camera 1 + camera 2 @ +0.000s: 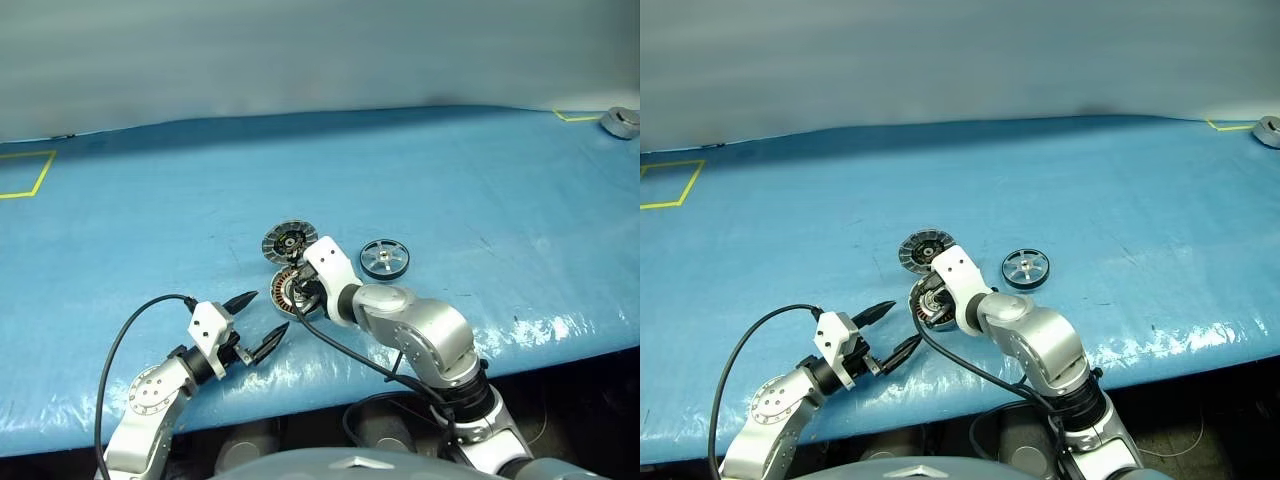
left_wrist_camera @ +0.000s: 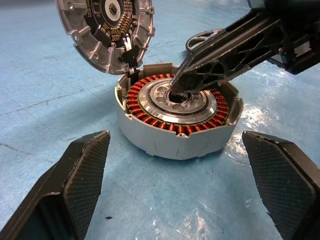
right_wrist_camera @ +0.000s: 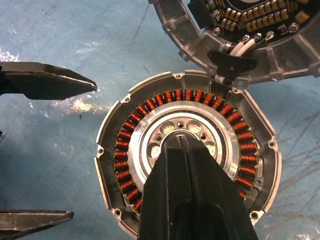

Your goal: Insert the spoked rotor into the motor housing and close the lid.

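The spoked rotor (image 1: 384,259) is lying right of centre, uninserted, while the right gripper (image 3: 176,142), jaws closed and empty, is probing the motor housing (image 2: 178,116) centre, left gripper (image 1: 262,322) waiting wide.

Bench (image 1: 480,180): covered in a blue plastic-looking sheet, glossy, wrinkled, with white glare along the near edge. Motor housing (image 2: 175,132): matt silver-grey cast-looking metal wall; copper-coloured wire windings, shiny; polished silver metal centre. Lid (image 2: 82,30): same dull grey metal rim, inner face with bright metallic segments. Spoked rotor (image 1: 384,259): dark ring, bright silver metal spokes. Left pincer (image 1: 262,324) fingers (image 2: 75,185): black, matt, fine cross-hatched pad texture. Right pincer (image 3: 180,145): black, smooth, slight sheen.
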Motion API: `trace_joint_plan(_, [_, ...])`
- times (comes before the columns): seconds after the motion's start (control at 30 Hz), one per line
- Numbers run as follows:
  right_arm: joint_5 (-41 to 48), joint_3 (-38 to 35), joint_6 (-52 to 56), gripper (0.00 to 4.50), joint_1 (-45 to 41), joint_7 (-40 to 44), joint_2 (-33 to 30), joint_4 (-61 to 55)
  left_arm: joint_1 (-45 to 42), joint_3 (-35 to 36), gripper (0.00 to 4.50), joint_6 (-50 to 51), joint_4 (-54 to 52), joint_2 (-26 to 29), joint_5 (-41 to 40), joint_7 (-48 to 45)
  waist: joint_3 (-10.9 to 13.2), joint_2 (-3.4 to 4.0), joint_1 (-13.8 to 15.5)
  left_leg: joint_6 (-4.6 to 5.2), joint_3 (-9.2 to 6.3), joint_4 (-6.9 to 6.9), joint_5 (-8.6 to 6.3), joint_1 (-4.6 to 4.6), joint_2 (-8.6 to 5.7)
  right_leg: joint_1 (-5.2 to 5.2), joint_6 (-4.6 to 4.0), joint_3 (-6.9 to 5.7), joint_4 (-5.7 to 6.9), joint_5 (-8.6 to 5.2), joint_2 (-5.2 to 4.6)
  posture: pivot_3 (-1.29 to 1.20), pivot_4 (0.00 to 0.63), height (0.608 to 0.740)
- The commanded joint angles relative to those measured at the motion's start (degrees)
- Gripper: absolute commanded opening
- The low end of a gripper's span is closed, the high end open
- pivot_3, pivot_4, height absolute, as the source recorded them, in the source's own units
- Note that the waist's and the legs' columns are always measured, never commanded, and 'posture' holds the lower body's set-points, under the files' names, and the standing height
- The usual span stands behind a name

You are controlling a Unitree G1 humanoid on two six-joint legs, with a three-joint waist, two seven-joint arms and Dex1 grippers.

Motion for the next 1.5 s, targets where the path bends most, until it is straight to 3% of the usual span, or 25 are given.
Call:
trace_joint_plan(0.03, [-0.33, -0.45, -0.81, 0.04, 0.29, -0.49, -0.21, -0.55, 0.12, 0.03, 4.50, -0.23, -1.29, 0.36, -0.26, -0.14, 0.00, 0.00, 0.00, 0.00, 0.00, 0.01, 0.00, 0.00, 0.00, 0.00, 0.00, 0.00, 0.00, 0.00, 0.00, 0.00, 0.150, 0.740])
trace_joint_plan(0.53, [-0.44, -2.71, -1.17, 0.04, 0.09, -2.09, 0.66, -1.49, 0.23, -0.03, 4.50, 0.01, -1.14, 0.37, -0.45, -0.32, 0.00, 0.00, 0.03, 0.00, 0.00, 0.01, 0.00, 0.00, 0.00, 0.00, 0.00, -0.01, 0.00, 0.00, 0.00, 0.00, 0.150, 0.740])
trace_joint_plan(1.5, [0.10, 1.33, -5.53, 0.04, 1.40, 0.16, 1.75, 2.37, 0.61, 0.27, 4.50, -0.55, -0.42, 0.75, -0.13, -0.40, 0.00, 0.00, -0.05, 0.00, 0.00, -0.01, 0.00, 0.00, 0.00, -0.01, 0.00, 0.00, -0.01, 0.00, 0.00, 0.00, 0.150, 0.740])
